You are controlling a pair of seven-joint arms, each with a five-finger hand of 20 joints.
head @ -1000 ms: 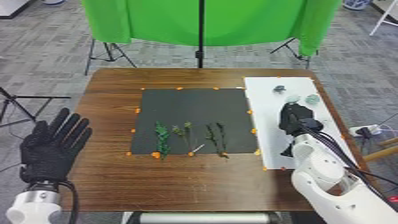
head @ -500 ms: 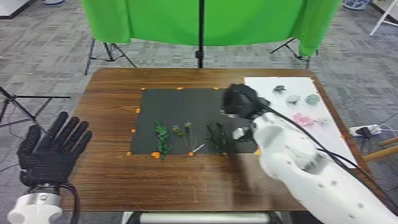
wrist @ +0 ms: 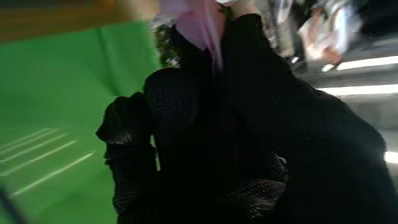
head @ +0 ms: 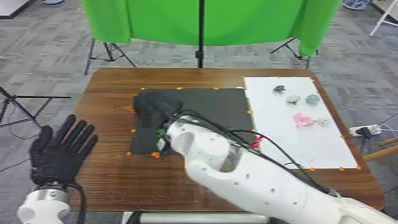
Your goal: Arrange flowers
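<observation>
Several flowers [head: 303, 120] on white sheet [head: 315, 150], right hand [head: 158, 105] pinching pink bloom [wrist: 197, 25], left hand [head: 60, 159] spread

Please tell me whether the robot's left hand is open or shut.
Open: in the head view, the left hand has its fingers straight and spread apart, with nothing in them.

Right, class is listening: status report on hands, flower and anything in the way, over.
Left hand open, at the table's left edge. Right hand over black sheet, pinching pink flower. Right arm crosses sheet, hiding part of it.
</observation>
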